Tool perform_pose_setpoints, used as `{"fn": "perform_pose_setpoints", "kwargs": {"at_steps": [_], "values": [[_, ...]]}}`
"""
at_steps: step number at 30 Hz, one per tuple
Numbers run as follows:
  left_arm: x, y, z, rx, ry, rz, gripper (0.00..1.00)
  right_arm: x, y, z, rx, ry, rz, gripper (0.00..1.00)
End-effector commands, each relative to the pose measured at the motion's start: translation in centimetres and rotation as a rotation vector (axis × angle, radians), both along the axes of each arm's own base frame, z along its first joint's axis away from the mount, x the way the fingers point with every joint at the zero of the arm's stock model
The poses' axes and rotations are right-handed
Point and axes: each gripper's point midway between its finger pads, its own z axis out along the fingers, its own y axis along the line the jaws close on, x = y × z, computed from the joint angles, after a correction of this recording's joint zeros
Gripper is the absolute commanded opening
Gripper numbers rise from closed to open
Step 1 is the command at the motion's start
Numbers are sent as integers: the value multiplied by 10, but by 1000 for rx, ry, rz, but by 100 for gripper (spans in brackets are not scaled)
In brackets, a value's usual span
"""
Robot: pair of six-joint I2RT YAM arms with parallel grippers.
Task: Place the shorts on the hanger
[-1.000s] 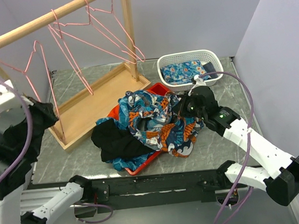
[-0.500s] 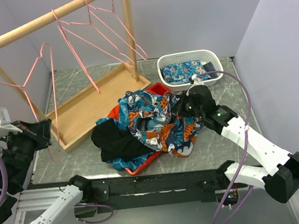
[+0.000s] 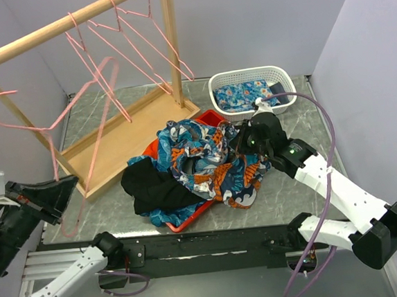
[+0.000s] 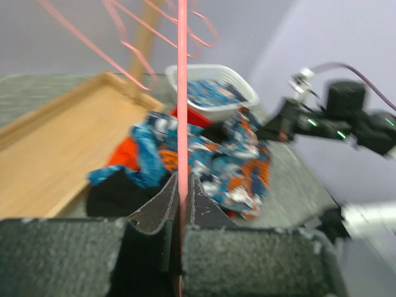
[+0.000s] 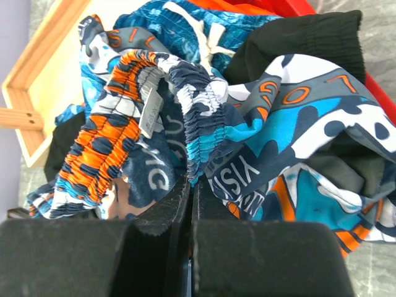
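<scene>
- Left gripper (image 4: 179,193) is clamped on the thin wire of the hanger (image 4: 182,93), which is off the rail (image 3: 49,33) and held over the left side of the surface (image 3: 285,189)
- Right gripper (image 5: 189,185) is closed on a pinch of the shorts (image 3: 206,158) at the elastic waistband (image 5: 198,117); the rest lies heaped on the red tray (image 3: 191,223), partly over a black garment (image 3: 153,187)
- Step in hand, as I judge it: bring hanger and shorts together
- Lift the waistband high enough for the legs to hang clear of the heap, or the black garment may drag along
- Bring the hanger toward mid-surface with its bar level, so cloth can drape over it
- The wire may swivel in the grip, so move slowly
- The shorts look wider than the hanger; centre them, or they may slide off one end
</scene>
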Motion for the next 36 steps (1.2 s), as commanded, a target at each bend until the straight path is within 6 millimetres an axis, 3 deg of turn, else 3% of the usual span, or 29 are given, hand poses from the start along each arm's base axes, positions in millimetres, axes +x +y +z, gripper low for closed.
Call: {"fn": "perform_pose_setpoints", "kwargs": {"at_steps": [1,7,13,21,28,32,36], "values": [[8,-55,-5,80,31,-273,1,0,-7,31,-18,-87,-24,0],[11,-110,-31,200,133,-486,1,-3,-23,36,-71,-106,-75,0],[5,-142,-60,273,215,-604,1,-7,-35,50,-94,-134,-123,0],[12,-160,-90,340,294,-615,1,-10,-45,65,-116,-166,-159,0],[19,-184,-105,397,349,-637,1,-15,-38,81,-156,-198,-142,0],[32,-194,-107,423,343,-585,1,-18,-30,93,-174,-220,-106,0],[38,-216,-104,411,311,-600,1,-22,-17,103,-201,-255,-20,0]]}}
